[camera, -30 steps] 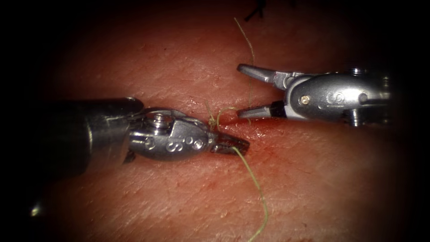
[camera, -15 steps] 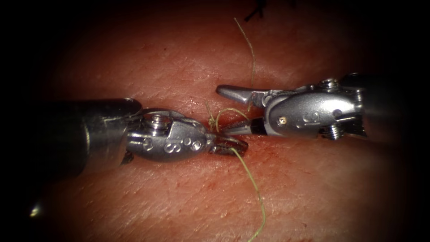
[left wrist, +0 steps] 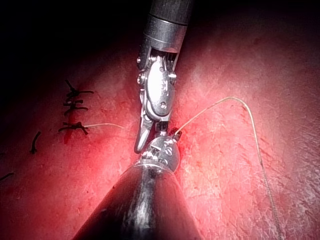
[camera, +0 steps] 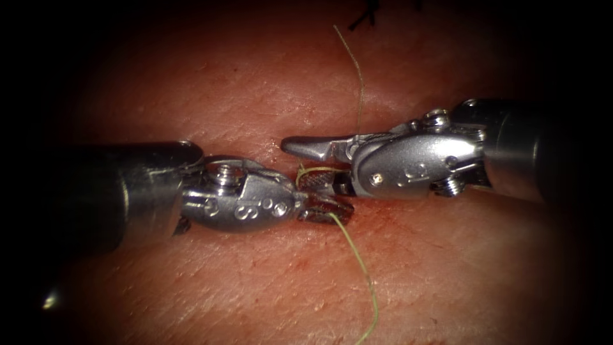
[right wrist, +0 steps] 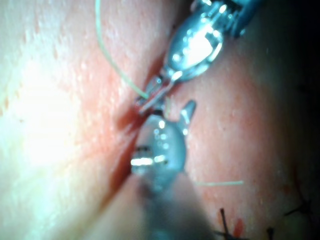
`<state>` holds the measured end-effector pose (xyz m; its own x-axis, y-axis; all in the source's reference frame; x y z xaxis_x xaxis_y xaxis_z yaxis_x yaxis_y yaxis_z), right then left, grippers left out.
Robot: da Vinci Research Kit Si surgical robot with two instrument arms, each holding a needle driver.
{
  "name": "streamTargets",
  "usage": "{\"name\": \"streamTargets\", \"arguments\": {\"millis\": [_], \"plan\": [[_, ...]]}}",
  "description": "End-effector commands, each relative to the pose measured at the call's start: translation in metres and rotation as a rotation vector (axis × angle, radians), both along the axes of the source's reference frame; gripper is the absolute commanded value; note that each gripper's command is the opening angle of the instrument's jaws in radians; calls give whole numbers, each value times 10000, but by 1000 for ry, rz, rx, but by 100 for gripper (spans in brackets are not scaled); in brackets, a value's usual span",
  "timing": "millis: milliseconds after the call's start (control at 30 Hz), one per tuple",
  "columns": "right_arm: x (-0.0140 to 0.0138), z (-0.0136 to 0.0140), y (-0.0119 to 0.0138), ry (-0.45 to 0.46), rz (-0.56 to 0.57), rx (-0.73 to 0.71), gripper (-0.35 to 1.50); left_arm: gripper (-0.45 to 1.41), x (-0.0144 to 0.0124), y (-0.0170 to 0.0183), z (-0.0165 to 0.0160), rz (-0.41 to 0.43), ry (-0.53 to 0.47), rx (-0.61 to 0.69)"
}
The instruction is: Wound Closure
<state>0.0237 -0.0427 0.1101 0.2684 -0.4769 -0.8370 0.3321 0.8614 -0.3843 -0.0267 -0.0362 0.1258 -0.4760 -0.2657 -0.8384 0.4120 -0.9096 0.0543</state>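
On the tissue [camera: 268, 83], my left tool [camera: 341, 209] comes in from the left with its jaws shut on the green thread [camera: 357, 262], which trails down toward the near edge. My right tool [camera: 297, 163] reaches in from the right with its jaws open and holding nothing. One jaw lies above and one below a small thread loop [camera: 314, 169] at the stitch site. Another strand [camera: 359, 83] runs up and away. In the left wrist view the right tool [left wrist: 150, 137] meets my left tool [left wrist: 165, 145]; the thread [left wrist: 240, 100] arcs off. In the right wrist view the left tool [right wrist: 155, 96] holds the thread [right wrist: 107, 57].
Dark finished stitches [camera: 365, 14] sit at the far end of the tissue, also seen as dark stitches [left wrist: 75, 110] in the left wrist view. Red fluid [camera: 383, 214] wets the tissue around the tool tips. A short pale thread end [right wrist: 220, 183] lies beside the right tool.
My right tool has moved left and slightly down, its open jaws now straddling the thread loop beside the left tool's tip. The left tool stays in place, holding the thread.
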Motion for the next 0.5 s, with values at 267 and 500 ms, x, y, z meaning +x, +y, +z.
{"name": "streamTargets", "arguments": {"millis": [267,500], "plan": [[1,8,2,-14,-14,-4,39,-45,-2,-1,5,10,3,0],[9,7,-3,-9,-14,-7,2,-45,-8,-3,8,17,0,3]]}}
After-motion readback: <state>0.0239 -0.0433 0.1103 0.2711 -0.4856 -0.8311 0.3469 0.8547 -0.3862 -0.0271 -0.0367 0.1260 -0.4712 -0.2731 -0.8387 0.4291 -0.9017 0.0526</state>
